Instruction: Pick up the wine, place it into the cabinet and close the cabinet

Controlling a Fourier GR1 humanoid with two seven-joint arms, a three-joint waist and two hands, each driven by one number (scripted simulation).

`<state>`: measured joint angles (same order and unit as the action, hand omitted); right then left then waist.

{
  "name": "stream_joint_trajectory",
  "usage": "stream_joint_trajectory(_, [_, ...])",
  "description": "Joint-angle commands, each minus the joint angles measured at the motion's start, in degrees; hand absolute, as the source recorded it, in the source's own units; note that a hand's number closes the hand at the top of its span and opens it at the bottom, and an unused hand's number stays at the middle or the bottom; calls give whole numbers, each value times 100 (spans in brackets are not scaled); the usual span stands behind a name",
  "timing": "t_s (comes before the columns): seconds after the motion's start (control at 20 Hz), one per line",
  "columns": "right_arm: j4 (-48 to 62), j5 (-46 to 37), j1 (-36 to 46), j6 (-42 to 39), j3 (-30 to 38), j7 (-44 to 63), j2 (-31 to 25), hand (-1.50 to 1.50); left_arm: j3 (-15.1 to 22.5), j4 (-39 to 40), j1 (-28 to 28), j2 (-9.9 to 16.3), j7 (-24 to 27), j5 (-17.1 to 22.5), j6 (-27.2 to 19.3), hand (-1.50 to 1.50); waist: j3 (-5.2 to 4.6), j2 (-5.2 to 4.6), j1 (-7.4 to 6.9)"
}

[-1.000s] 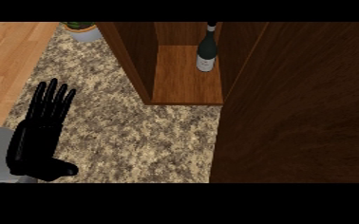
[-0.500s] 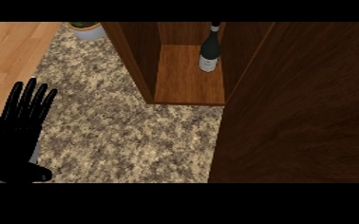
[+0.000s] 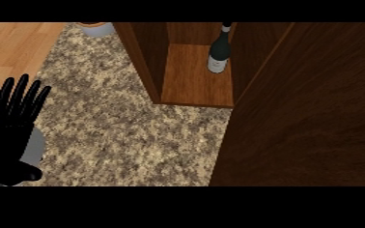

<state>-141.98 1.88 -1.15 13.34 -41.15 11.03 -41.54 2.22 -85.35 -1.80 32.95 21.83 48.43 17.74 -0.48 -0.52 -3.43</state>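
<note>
The wine bottle (image 3: 219,53) stood upright inside the cabinet (image 3: 196,79), on its wooden floor toward the back right corner, close beside the right inner wall. It was dark glass with a slim neck and a pale label round the lower body. I judged it heavy for its width, rigid, smooth and breakable, likely to tip if knocked high up, so best taken round the body near the label. The cabinet door (image 3: 299,111) hung open, a broad panel of dark brown wood filling the counter's right side. The counter (image 3: 121,125) was speckled granite. The left hand (image 3: 20,121) rested at the left edge, fingers straight and spread, holding nothing. The right hand was not visible.
</note>
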Motion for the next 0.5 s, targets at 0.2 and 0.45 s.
stream_joint_trajectory(0.2, [484,624,1532,162,-456,1119,1701,150,-148,216,147,165,-93,144,316,-150,-10,-17,-173])
stream_joint_trajectory(0.45, [1595,550,3117,445,-234,2107,2998,150,-281,624,107,216,38,84,586,-150,1,20,15])
